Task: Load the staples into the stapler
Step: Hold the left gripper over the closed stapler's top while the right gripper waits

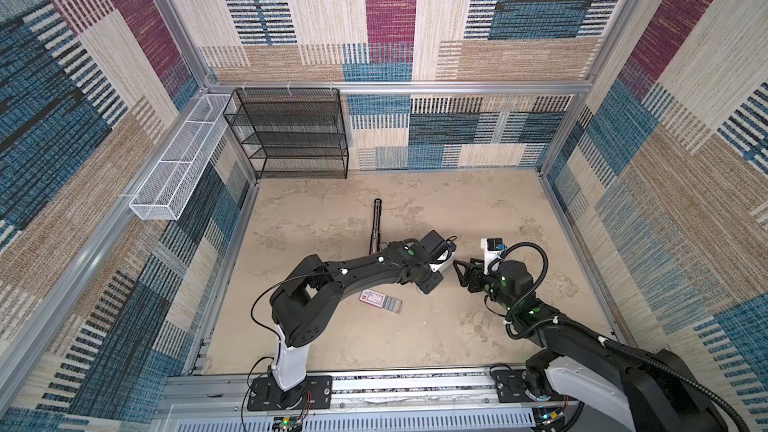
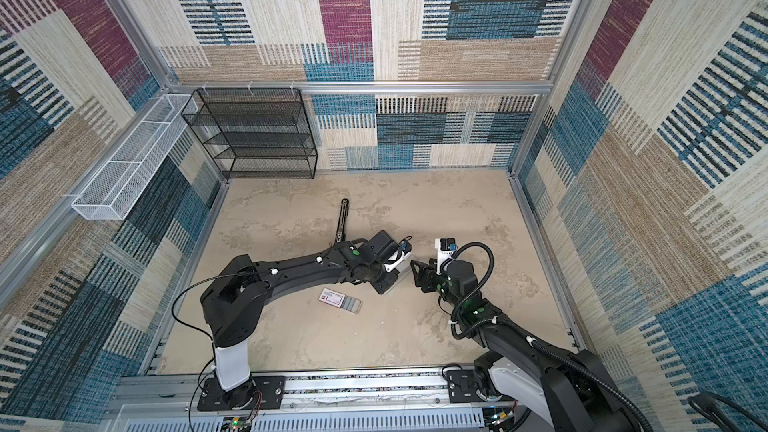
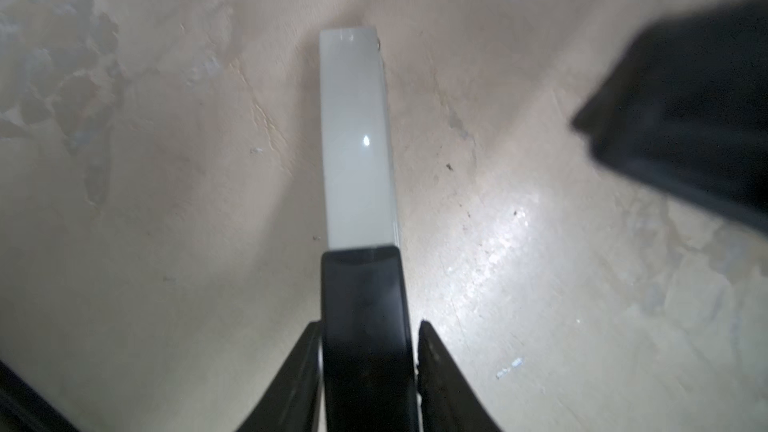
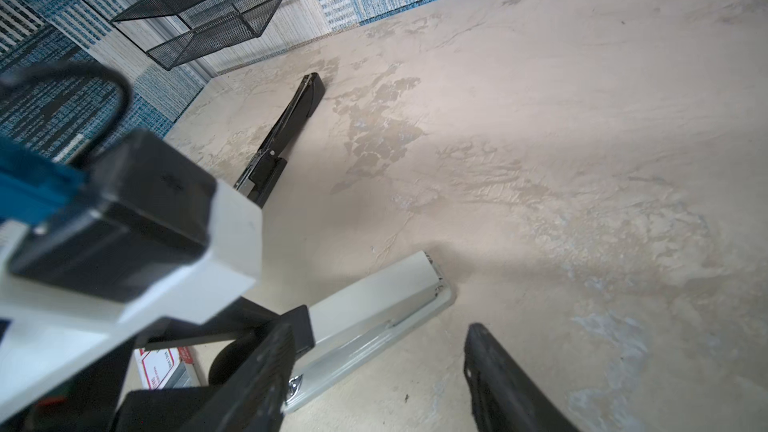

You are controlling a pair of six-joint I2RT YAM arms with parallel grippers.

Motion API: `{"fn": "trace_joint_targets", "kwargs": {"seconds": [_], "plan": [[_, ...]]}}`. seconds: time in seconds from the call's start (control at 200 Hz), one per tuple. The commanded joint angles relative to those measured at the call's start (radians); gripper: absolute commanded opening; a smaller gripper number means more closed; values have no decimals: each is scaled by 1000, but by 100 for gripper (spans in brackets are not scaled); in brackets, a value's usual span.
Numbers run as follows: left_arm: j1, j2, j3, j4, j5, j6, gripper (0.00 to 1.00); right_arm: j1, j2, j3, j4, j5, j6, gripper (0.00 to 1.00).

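A white stapler (image 3: 356, 139) with a black rear end lies on the beige table (image 1: 478, 209); it also shows in the right wrist view (image 4: 374, 305). My left gripper (image 3: 367, 323) straddles that black rear end, open, with a thin gap on each side. My right gripper (image 4: 380, 328) hovers open just right of the stapler, holding nothing; in both top views it faces the left gripper (image 1: 430, 284). The staples (image 1: 392, 306) lie as grey strips sliding out of a small white box (image 1: 372, 297) with a red mark, in front of the left arm.
A black stapler (image 1: 376, 226) lies folded out flat toward the back of the table. A black wire mesh shelf (image 1: 291, 130) stands at the back left. A white mesh basket (image 1: 178, 160) hangs on the left wall. Aluminium rails edge the table.
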Motion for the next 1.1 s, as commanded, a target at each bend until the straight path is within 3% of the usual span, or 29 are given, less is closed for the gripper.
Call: {"fn": "trace_joint_targets", "kwargs": {"seconds": [0.0,0.07,0.331,0.531,0.841,0.936,1.097], "plan": [[-1,14,20,-26,-6,4,41,1,3,-2,21,-10,1,68],[-1,27,32,-33,-5,-4,40,1,4,-4,22,-9,1,68],[2,89,85,-21,-92,-110,14,0,-16,-12,23,1,5,68],[42,156,191,-32,-168,-212,8,-1,-53,-27,14,22,31,68],[91,385,586,-185,-184,-295,10,-1,-139,-63,-11,53,76,68],[94,448,695,-212,-158,-314,16,-1,-154,-68,-17,57,78,68],[95,501,802,-250,-80,-351,37,-1,-158,-68,-19,64,78,68]]}}
